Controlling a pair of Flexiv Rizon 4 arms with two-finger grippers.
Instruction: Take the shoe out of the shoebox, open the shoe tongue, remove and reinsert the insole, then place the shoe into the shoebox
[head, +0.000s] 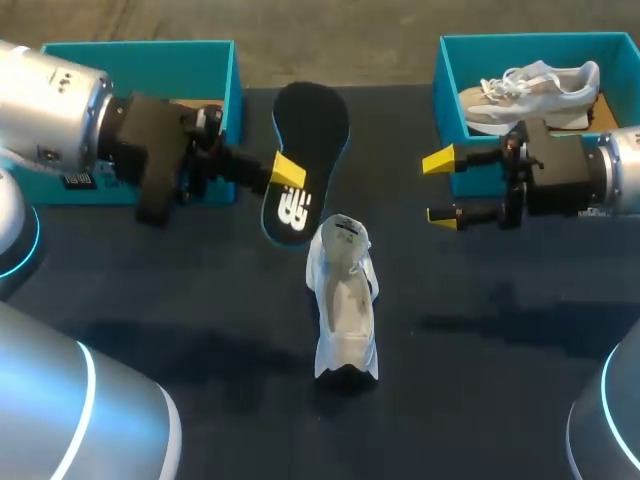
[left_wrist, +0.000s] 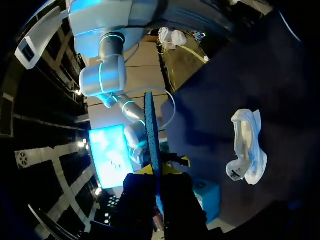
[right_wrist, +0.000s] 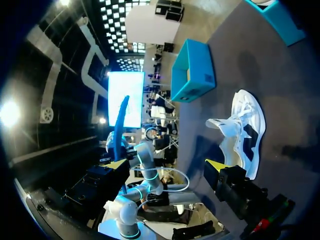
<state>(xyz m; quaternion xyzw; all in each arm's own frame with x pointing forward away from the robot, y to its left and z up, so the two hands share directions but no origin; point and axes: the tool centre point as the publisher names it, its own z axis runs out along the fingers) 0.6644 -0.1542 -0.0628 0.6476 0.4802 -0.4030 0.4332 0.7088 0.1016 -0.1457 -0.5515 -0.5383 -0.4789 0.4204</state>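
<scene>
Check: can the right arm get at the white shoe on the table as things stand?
Probably yes. The right end effector is open and empty, with only bare table between it and the shoe. The left end effector holds the insole on the shoe's other side, out of that path.

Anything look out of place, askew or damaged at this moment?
Nothing stands out. The left gripper holds the insole off the table; the white shoe sits mid-table, tongue pulled open, which fits the task. The right gripper hangs open and empty.
</scene>
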